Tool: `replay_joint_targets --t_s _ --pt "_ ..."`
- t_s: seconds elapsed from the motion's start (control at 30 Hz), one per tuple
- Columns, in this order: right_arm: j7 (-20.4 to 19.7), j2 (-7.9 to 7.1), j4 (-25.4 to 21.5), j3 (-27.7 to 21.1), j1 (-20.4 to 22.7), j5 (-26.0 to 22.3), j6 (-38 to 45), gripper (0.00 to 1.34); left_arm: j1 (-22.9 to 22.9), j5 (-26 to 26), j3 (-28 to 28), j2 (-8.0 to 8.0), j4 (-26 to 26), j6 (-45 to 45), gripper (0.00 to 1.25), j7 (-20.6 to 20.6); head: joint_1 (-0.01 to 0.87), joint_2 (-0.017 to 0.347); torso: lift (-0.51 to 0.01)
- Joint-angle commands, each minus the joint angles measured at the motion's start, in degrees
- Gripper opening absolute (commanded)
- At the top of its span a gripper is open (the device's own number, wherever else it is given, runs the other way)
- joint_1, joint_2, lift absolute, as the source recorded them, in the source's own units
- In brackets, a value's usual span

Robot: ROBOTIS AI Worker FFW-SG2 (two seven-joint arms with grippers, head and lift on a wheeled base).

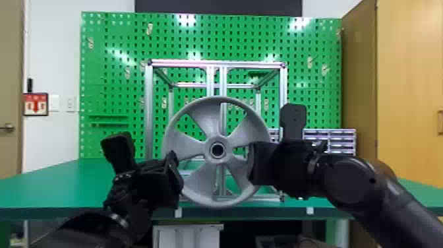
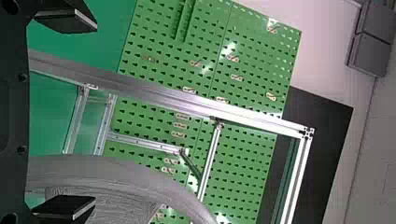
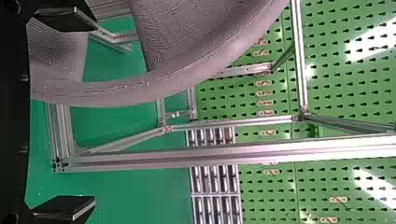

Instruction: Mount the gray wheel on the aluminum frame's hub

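— Where was the round gray five-spoked wheel (image 1: 216, 198) seen?

— Upright, in front of the silver aluminum frame (image 1: 149, 115), with its rim flanked by the black left tool (image 1: 164, 181) and the black right tool (image 1: 267, 165). Whether it was seated on the hub could not be told.

— Was it clenched by either?

— No grip was shown; in both wrist views the flat black fingers (image 2: 65, 207) were spread wide apart.

— And the frame?

— It was supported by the green table (image 1: 49, 184), and was backed by a green perforated metal board (image 1: 115, 76)
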Motion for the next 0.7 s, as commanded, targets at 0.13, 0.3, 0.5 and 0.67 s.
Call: replay_joint_targets --t_s 0.13,0.3,0.5,0.67 --pt "0.1 -0.07 0.0 -0.5 0.4 -0.7 -0.2 1.33 0.4 1.3 0.0 0.21 -1.3 -0.1 1.25 -1.6 -0.005 0.006 -0.499" --pt "1.1 -0.78 -2.4 -2.4 2.0 -1.1 -0.2 1.33 1.8 2.6 0.1 1.45 -4.2 0.2 1.25 -2.2 -0.005 0.006 -0.499" --pt "2.0 -2.45 -10.4 -4.8 6.6 2.5 -0.2 1.32 5.5 3.8 1.8 3.55 -10.8 2.5 1.25 -3.4 -0.005 0.006 -0.499" --pt "1.9 -3.85 -18.0 -8.1 12.2 3.6 -0.5 1.31 10.2 4.6 4.0 4.96 -16.6 3.3 1.25 -3.8 -0.005 0.006 -0.499"
